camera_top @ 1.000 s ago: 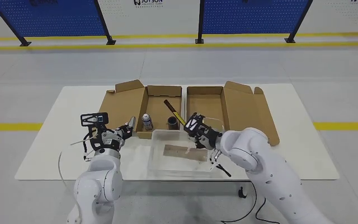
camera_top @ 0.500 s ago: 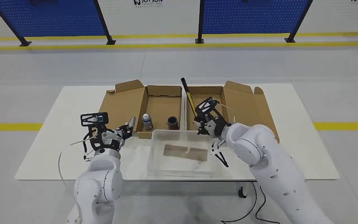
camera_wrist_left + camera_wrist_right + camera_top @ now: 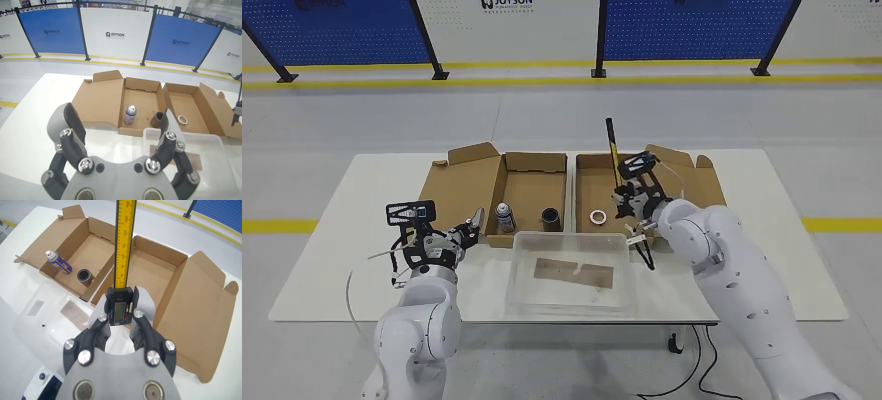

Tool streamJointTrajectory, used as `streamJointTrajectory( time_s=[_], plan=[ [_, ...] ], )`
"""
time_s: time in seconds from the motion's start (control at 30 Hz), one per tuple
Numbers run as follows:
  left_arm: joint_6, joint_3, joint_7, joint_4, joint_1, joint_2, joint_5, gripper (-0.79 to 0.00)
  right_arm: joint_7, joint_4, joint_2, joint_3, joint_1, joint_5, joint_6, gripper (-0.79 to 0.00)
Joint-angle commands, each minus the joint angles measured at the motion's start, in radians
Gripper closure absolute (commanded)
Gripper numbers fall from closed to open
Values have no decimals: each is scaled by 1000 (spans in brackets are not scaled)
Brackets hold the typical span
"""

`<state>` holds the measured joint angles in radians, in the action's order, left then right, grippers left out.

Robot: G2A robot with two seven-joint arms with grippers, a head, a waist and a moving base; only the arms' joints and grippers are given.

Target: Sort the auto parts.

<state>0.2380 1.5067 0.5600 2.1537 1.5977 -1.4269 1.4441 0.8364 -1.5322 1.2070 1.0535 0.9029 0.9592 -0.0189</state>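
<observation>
My right gripper (image 3: 628,206) (image 3: 121,294) is shut on a digital caliper (image 3: 613,152) (image 3: 122,247) by its black display head. The yellow scale points away from the gripper, over the right cardboard box (image 3: 608,183) (image 3: 151,275). A white ring (image 3: 596,217) (image 3: 182,119) lies in that box. The left cardboard box (image 3: 534,185) holds a spray can (image 3: 504,215) (image 3: 130,115) (image 3: 59,263) and a dark cylinder (image 3: 551,217) (image 3: 156,122) (image 3: 84,275). My left gripper (image 3: 474,222) (image 3: 118,110) stands open over the table, near-left of the boxes, holding nothing.
A clear plastic bin (image 3: 525,290) (image 3: 181,136) sits on the white table in front of the two boxes, with a brown label on its floor. Both boxes' lids lie folded outward. Blue and white fence panels stand behind the table.
My right arm has carried the caliper from above the clear bin back and to the right, over the right box, turning its scale more upright. The left arm has kept still.
</observation>
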Motion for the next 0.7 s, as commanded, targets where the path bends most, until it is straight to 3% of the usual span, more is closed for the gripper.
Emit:
streamJointTrajectory(
  time_s=[0.0, 0.67],
  plan=[
    [0, 0, 0, 0, 0, 0, 0, -785, -5, 39, 5, -9, -16, -3, -15, 0],
    [0, 0, 0, 0, 0, 0, 0, -785, -73, 400, 63, -69, -121, -145, -85, 0]
  ],
)
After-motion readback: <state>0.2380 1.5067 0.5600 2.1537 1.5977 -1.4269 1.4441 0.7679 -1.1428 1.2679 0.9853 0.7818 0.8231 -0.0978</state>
